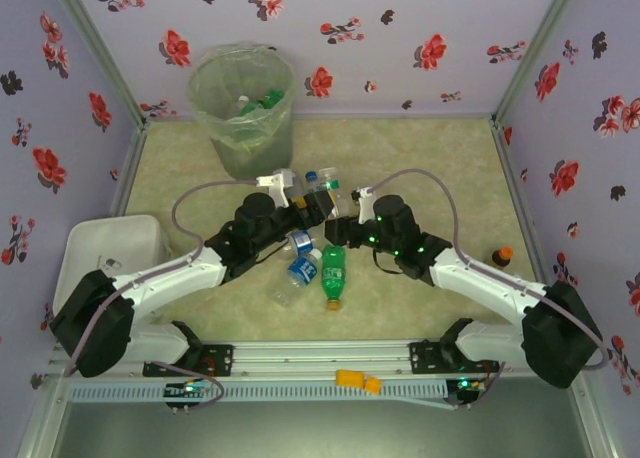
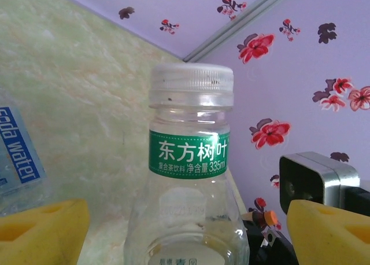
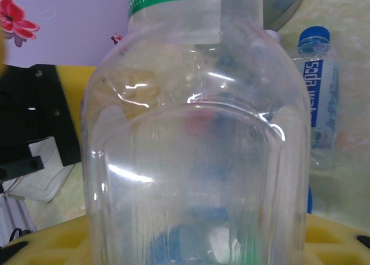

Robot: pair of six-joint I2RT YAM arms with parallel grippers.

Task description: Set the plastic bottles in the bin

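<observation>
While the right gripper (image 3: 191, 242) clamps the clear bottle (image 2: 191, 178) and the left gripper (image 2: 188, 233) flanks it unclenched, early release could drop it short of the eleven-o'clock bin (image 1: 245, 143).

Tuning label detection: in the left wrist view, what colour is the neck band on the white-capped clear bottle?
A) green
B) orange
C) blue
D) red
A: the clear bottle carries a green band with white characters just under its white cap.
</observation>
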